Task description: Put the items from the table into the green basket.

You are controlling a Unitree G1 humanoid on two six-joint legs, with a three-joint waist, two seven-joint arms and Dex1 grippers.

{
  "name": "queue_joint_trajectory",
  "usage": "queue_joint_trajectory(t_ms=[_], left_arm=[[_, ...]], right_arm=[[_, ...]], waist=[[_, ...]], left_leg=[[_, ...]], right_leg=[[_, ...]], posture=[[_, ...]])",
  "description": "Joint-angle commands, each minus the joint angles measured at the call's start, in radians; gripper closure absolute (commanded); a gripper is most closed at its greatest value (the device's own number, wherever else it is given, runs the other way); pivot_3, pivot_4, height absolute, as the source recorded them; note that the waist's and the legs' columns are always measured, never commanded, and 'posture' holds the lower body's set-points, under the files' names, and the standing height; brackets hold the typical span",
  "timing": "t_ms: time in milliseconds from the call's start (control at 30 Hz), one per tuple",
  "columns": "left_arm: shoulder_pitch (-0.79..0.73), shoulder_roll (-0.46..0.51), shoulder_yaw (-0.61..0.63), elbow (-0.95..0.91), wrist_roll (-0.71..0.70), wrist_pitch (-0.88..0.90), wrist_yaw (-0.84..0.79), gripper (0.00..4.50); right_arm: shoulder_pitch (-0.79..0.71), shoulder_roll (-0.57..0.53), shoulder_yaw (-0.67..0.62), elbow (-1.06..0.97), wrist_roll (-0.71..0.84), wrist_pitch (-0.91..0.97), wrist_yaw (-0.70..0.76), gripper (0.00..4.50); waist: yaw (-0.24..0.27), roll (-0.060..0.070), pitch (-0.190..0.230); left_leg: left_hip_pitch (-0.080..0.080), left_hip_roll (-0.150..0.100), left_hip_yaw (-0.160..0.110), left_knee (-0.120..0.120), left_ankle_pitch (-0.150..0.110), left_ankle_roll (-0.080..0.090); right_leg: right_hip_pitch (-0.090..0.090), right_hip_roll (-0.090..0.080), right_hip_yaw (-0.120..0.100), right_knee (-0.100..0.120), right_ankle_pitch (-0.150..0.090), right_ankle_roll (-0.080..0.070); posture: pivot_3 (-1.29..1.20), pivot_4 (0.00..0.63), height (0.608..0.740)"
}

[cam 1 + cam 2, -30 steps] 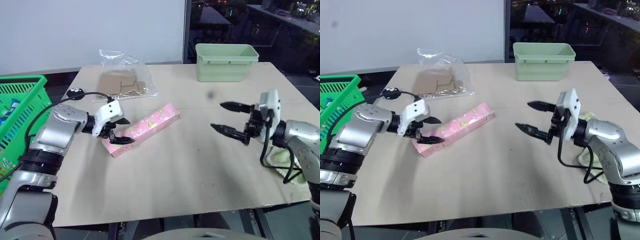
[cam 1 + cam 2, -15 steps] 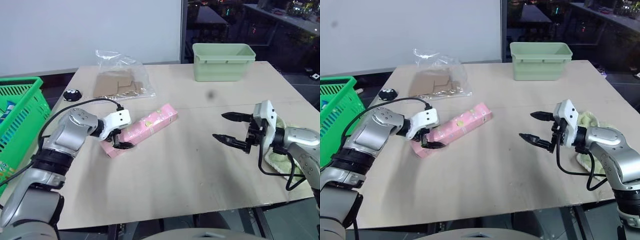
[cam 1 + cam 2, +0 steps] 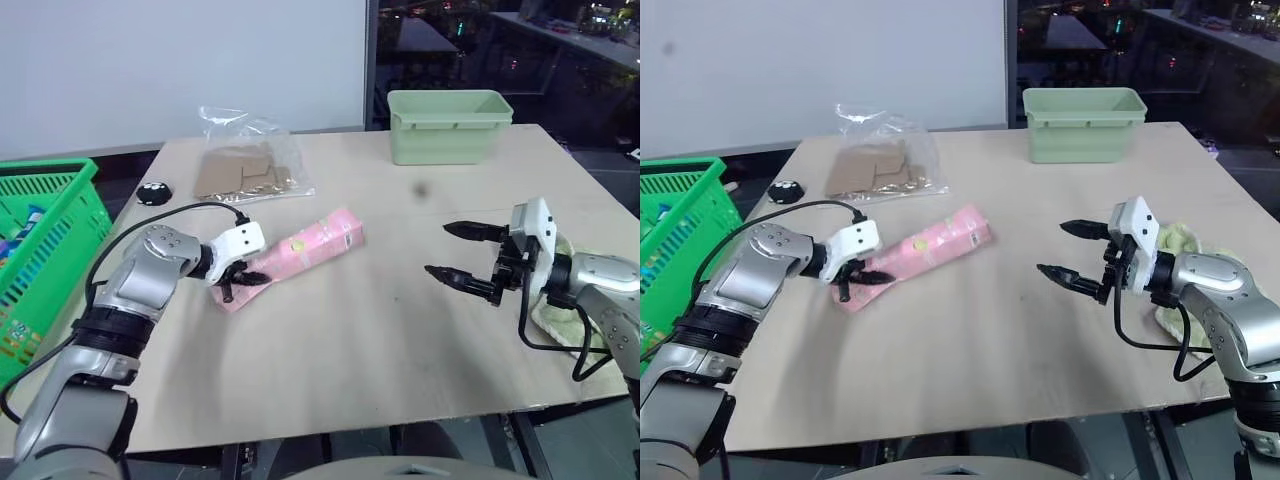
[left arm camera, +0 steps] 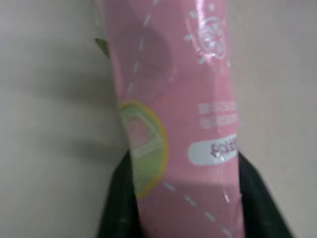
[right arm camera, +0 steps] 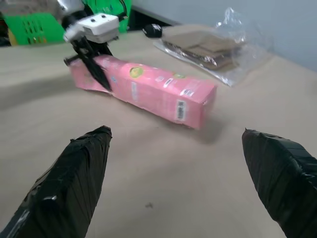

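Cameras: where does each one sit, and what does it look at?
Head eyes: high on the head, looking down at the beige table, both arms showing.
Left wrist: behind the left gripper, its black fingers squeezing the long pink box.
Right wrist: behind the open right gripper, looking across the table.
Shared: the right wrist camera also sees the box and the left gripper.

On the table (image 3: 970,340) the left gripper (image 3: 862,279) has its fingers (image 3: 876,278) clamped on the near end of the pink box (image 3: 930,245), which lies slanted toward the far right. The right gripper (image 3: 1072,252) hovers with fingers spread wide, beside the pale green cloth (image 3: 1180,248). The green basket (image 3: 675,235) stands off the table's left edge, a mint tub (image 3: 1085,123) at the far side
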Motion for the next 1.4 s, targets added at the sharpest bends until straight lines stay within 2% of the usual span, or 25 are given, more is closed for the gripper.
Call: queue_joint_trajectory(t_ms=[33,200,433,733,933,1033,1200,1233,1400], left_arm=[[-0.123,-0.031,0.142,0.043,-0.017,0.020,0.218,4.07],[-0.229,0.017,0.263,0.139,0.010,0.026,0.465,4.07],[-0.271,0.173,0.399,0.241,0.043,0.021,0.699,4.07],[-0.096,0.323,0.524,0.361,0.039,-0.013,0.823,4.07],[-0.053,0.375,0.525,0.435,0.054,-0.071,0.864,4.07],[-0.058,0.400,0.513,0.489,0.068,-0.108,0.899,2.82],[-0.082,0.411,0.487,0.550,0.077,-0.146,0.912,0.36],[-0.090,0.411,0.481,0.557,0.079,-0.153,0.915,0.09],[-0.135,0.384,0.494,0.558,0.041,-0.223,0.929,0.09]], right_arm=[[-0.077,0.028,-0.048,-0.067,0.142,0.042,-0.001,0.00],[-0.182,0.077,-0.044,-0.046,0.237,0.057,-0.005,0.00],[-0.272,0.124,-0.001,0.024,0.212,0.027,0.020,0.00],[-0.308,0.151,0.022,0.092,0.153,-0.011,0.048,0.00],[-0.318,0.159,0.022,0.114,0.135,-0.023,0.054,0.00],[-0.312,0.159,0.022,0.113,0.131,-0.027,0.059,0.00],[-0.309,0.162,0.022,0.116,0.126,-0.032,0.060,0.00],[-0.311,0.163,0.023,0.118,0.124,-0.033,0.060,0.00],[-0.305,0.161,0.019,0.129,0.114,-0.040,0.069,0.00]], waist=[[0.003,-0.003,0.002],[-0.016,-0.004,0.003],[-0.005,-0.004,0.003],[0.042,-0.005,0.002],[0.078,-0.007,0.001],[0.086,-0.008,0.000],[0.088,-0.010,-0.001],[0.088,-0.010,-0.001],[0.087,-0.010,-0.001]], left_leg=[[-0.001,0.000,-0.001,0.000,0.000,0.000],[-0.001,0.000,-0.004,0.002,0.000,0.000],[-0.006,-0.001,-0.012,-0.005,-0.001,0.000],[-0.004,-0.002,-0.012,-0.004,0.000,-0.001],[-0.003,-0.001,-0.007,-0.003,0.000,-0.001],[-0.004,-0.001,-0.007,-0.004,0.000,-0.001],[-0.004,-0.001,-0.005,-0.004,0.000,-0.001],[-0.004,-0.001,-0.005,-0.004,0.000,-0.001],[-0.004,-0.001,-0.005,-0.003,0.000,-0.001]], right_leg=[[0.000,0.000,0.000,0.000,0.000,0.000],[0.000,0.003,0.002,-0.001,0.002,-0.001],[-0.008,0.003,0.002,0.000,0.003,-0.004],[-0.006,0.002,0.000,0.002,0.003,-0.004],[-0.006,0.003,-0.001,0.001,0.003,-0.005],[-0.006,0.002,-0.001,0.001,0.003,-0.005],[-0.006,0.002,-0.001,0.001,0.003,-0.005],[-0.006,0.002,-0.001,0.001,0.003,-0.005],[-0.006,0.002,-0.001,0.001,0.003,-0.005]], posture=[[-0.15,0.000,0.740],[-0.10,0.000,0.740],[-0.05,0.000,0.740],[0.00,0.000,0.740],[0.01,0.000,0.740],[0.01,0.000,0.740],[0.01,0.000,0.740],[0.01,0.000,0.740],[0.01,0.000,0.740]])
